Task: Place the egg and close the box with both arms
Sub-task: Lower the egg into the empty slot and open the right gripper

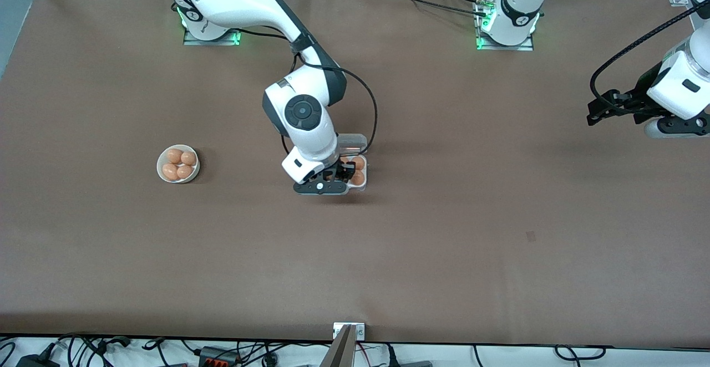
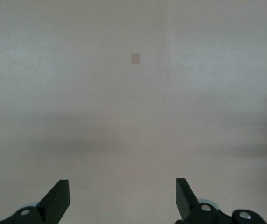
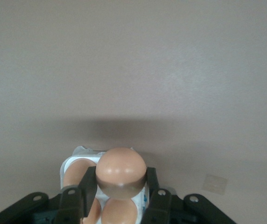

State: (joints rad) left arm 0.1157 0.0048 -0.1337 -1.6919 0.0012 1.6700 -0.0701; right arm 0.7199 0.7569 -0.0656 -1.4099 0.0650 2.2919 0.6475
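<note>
The box [image 1: 361,174], a small clear egg carton with its lid [image 1: 353,143] open, stands in the middle of the table and holds brown eggs [image 1: 358,177]. My right gripper [image 1: 336,176] is right over the box and is shut on an egg [image 3: 121,171]. In the right wrist view the held egg sits between the fingers [image 3: 71,198], above the box [image 3: 73,161] and the eggs in it [image 3: 120,212]. My left gripper [image 1: 602,111] waits open and empty above the table at the left arm's end. Its fingertips [image 2: 58,196] show over bare table.
A round white bowl [image 1: 178,163] with several brown eggs stands toward the right arm's end of the table. A small patch [image 1: 531,236] marks the brown table cover, nearer the front camera toward the left arm's end. Cables lie along the front edge.
</note>
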